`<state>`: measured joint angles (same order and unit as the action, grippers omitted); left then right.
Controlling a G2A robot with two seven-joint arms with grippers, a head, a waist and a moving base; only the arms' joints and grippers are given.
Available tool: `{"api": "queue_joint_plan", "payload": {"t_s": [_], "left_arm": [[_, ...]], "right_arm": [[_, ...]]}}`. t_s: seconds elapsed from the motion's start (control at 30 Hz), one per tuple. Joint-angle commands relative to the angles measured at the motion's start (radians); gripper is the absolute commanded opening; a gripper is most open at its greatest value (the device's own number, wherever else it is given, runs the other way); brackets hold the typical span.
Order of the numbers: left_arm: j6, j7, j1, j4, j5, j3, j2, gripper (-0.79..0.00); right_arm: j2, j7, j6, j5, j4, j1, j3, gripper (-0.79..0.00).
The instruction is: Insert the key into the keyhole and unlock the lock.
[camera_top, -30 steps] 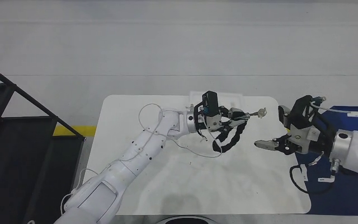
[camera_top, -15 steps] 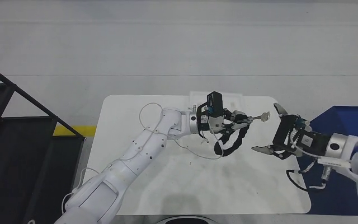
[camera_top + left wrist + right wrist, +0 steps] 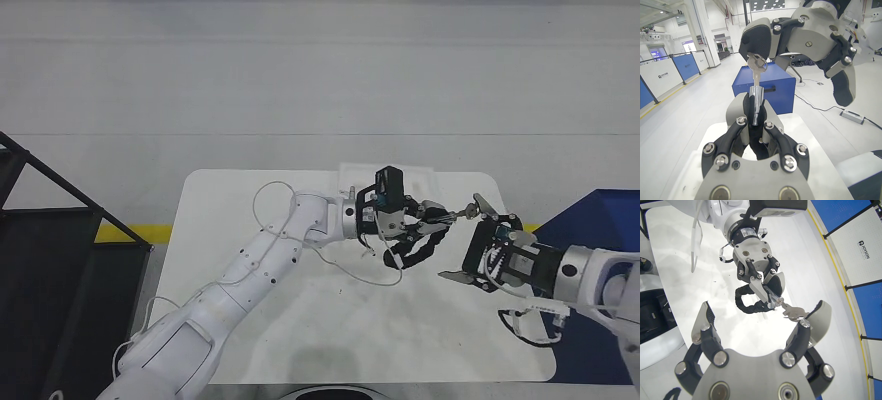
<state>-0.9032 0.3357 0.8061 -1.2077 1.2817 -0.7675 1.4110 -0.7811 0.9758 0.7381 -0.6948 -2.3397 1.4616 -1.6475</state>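
Left gripper (image 3: 754, 106) is clamped on the short chrome cylinder lock (image 3: 756, 98), pinched between its black pads, keyhole end pointing away from the wrist. The lock's black sheathed cable (image 3: 745, 308) hangs in a loop under the gripper. The flat silver key (image 3: 756, 70) sits blade-in in the keyhole, head sticking out, with a small split ring (image 3: 763, 63) through the head. Lock and key are held up over the right part of the white rounded table (image 3: 250, 220), near its far edge. Right gripper (image 3: 463, 238) faces the left one, jaws spread wide. One black textured finger pad (image 3: 756, 42) is against the key's head; the other finger is well apart from it. Writing: a small white label (image 3: 746, 232) on the left wrist flange, print too small to make out. White barrier panels (image 3: 660, 75) on the floor behind carry a dark logo with one word beside it. The blue metal cabinet (image 3: 764, 83) past the table end has no markings I can make out.
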Motion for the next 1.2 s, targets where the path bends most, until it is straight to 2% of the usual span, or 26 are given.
{"api": "queue_joint_plan", "payload": {"t_s": [0.0,0.23,0.47,0.7,0.77,0.8,0.87,0.9,1.17], "left_arm": [[-0.001,0.007,0.003,-0.001,0.01,-0.002,-0.001,-0.785],[-0.015,0.018,0.008,-0.001,0.048,-0.014,-0.008,-0.785],[-0.109,-0.06,0.014,-0.028,0.037,-0.048,-0.027,-0.785],[-0.109,-0.193,0.046,-0.098,-0.084,-0.059,-0.065,-0.785],[-0.109,-0.238,0.053,-0.119,-0.133,-0.061,-0.078,-0.785],[-0.109,-0.258,0.056,-0.13,-0.155,-0.062,-0.084,-0.785],[-0.109,-0.297,0.06,-0.149,-0.191,-0.065,-0.097,-0.785],[-0.109,-0.314,0.062,-0.157,-0.208,-0.065,-0.103,-0.785],[-0.109,-0.412,0.056,-0.201,-0.319,-0.051,-0.136,-0.785]], "right_arm": [[0.002,0.012,0.0,0.002,0.002,-0.001,0.008,0.0],[0.008,-0.005,-0.006,0.02,0.025,-0.017,-0.009,0.0],[0.017,-0.09,0.162,0.016,0.078,-0.033,-0.066,0.0],[0.025,-0.161,0.267,-0.054,0.105,-0.049,-0.073,0.0],[0.025,-0.183,0.274,-0.072,0.104,-0.051,-0.066,-0.191],[0.026,-0.192,0.274,-0.082,0.102,-0.052,-0.062,-0.215],[0.027,-0.205,0.274,-0.102,0.095,-0.054,-0.051,-0.348],[0.028,-0.213,0.274,-0.111,0.093,-0.056,-0.045,-0.385],[0.032,-0.264,0.274,-0.184,0.078,-0.07,-0.003,-0.437]]}}
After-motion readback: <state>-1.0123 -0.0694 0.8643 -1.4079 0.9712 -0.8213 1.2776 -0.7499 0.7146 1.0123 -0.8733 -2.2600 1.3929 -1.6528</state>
